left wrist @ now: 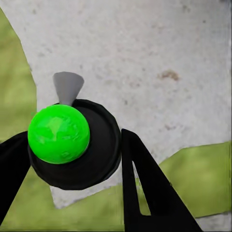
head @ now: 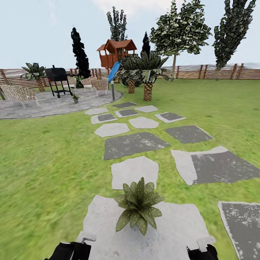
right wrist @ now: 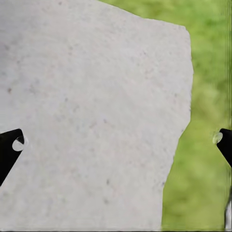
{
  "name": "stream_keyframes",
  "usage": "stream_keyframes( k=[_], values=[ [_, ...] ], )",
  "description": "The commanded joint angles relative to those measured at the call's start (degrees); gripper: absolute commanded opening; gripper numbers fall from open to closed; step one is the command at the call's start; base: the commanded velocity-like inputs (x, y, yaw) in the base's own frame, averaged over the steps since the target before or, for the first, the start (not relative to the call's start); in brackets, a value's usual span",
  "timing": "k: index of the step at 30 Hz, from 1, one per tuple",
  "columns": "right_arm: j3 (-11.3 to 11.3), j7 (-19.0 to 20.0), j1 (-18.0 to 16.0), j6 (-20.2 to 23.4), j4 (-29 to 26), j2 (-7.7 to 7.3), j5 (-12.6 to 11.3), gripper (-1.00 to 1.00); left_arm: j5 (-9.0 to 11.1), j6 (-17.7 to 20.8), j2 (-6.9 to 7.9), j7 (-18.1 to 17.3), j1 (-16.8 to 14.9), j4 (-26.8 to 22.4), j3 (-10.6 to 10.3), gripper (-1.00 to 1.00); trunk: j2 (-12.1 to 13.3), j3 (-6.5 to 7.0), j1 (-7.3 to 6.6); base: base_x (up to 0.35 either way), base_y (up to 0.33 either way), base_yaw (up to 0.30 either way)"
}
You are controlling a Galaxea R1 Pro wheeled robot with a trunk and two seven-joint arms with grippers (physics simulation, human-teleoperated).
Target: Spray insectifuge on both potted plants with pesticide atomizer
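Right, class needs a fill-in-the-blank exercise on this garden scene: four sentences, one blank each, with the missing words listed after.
1. The small spiky-leaved green potted plant stands on a pale stepping ____.
2. Its leaves carry fine ____ specks.
3. The left hand is shut on the dark round spray bottle with the bright ____ mark.
4. The right hand has its fingers ____, holding nothing.

Missing words: stone; whitish; green; open
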Motion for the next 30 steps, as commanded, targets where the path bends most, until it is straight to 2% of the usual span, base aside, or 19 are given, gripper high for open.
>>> stream_keyframes(
  k=[1,9,11,13,14,16,17,19,20,21,23,24,25,27,30],
  values=[
    [-0.4,-0.2,0.0,-0.2,0.1,0.0,0.6,1.0,-0.4,0.3,-0.09,-0.5,0.0,-0.2,0.5,-1.0,0.0,-0.05,-0.02,-0.239,-0.198,0.001],
    [-0.3,-0.2,-0.1,-0.1,0.0,0.08,0.8,1.0,-0.4,0.3,-0.1,-0.7,0.0,-0.1,0.3,-1.0,0.0,-0.05,-0.02,-0.253,-0.192,0.0],
    [0.2,0.0,-0.1,-0.1,-0.3,0.27,1.0,1.0,-0.7,0.3,-0.35,-1.1,-0.1,-0.2,-0.3,-1.0,0.0,-0.05,-0.02,-0.263,-0.186,0.0],
    [2.3,0.2,-0.1,-0.1,-0.6,0.12,1.1,1.0,-0.9,0.3,-0.48,-1.3,-0.2,-0.3,-2.6,-1.0,0.0,-0.05,-0.02,-0.264,-0.186,0.0],
    [4.4,0.4,-0.1,-0.1,-1.2,0.02,1.1,1.0,-0.9,0.3,-0.34,-1.5,-0.3,-0.4,-4.4,-1.0,0.0,-0.05,-0.02,-0.264,-0.185,0.0],
    [10.7,1.7,-0.1,0.0,-4.7,-0.08,1.1,1.0,-1.0,0.3,0.01,-3.0,-0.6,-0.8,-9.1,-1.0,0.0,-0.05,-0.02,-0.187,-0.132,0.0],
    [14.6,4.7,-0.1,0.1,-7.9,-0.15,1.1,1.0,-1.1,0.3,0.36,-5.0,-0.8,-1.0,-12.5,-1.0,0.0,-0.05,-0.02,-0.055,-0.038,0.0],
    [17.3,12.8,-0.1,0.3,-12.2,-0.33,1.1,1.0,-1.2,0.2,1.42,-8.7,-1.1,-1.1,-16.4,-1.0,0.0,-0.05,-0.02,-0.021,-0.015,0.0],
    [17.9,18.7,-0.1,0.3,-15.0,-0.73,1.2,1.0,-1.2,0.2,2.99,-11.8,-1.1,-1.2,-18.8,-1.0,0.0,-0.05,-0.02,-0.006,-0.004,0.0],
    [18.3,28.7,0.0,0.5,-19.6,-1.79,3.5,1.0,-1.2,-0.9,5.31,-17.8,-1.0,-1.3,-23.4,-1.0,0.0,-0.05,-0.02,-0.001,-0.001,0.0],
    [18.3,37.7,-0.2,0.6,-23.4,-2.06,11.9,1.0,-1.4,-5.1,6.02,-21.5,-1.0,-1.8,-26.4,-1.0,0.0,-0.05,-0.02,0.0,0.0,0.0],
    [18.3,39.7,-0.2,0.6,-24.6,-2.05,14.5,1.0,-1.8,-5.8,6.07,-23.1,-1.1,-2.0,-27.4,-1.0,0.0,-0.05,-0.02,0.0,0.0,0.0],
    [18.3,42.3,-0.3,0.6,-26.0,-1.84,16.4,1.0,-4.1,-6.5,5.96,-25.5,-1.2,-2.1,-30.9,-1.0,0.0,-0.05,-0.02,0.0,0.0,0.0],
    [18.3,44.7,-0.4,0.5,-27.7,-1.66,17.1,1.0,-5.7,-6.8,5.61,-26.5,-1.2,-2.1,-33.7,-1.0,0.0,-0.05,-0.02,0.0,0.0,0.0],
    [18.4,46.8,-0.4,0.4,-28.7,-1.37,17.3,1.0,-6.2,-6.8,5.08,-26.9,-1.3,-2.1,-34.7,-1.0,0.0,-0.05,-0.02,0.0,0.0,0.0]
  ],
)
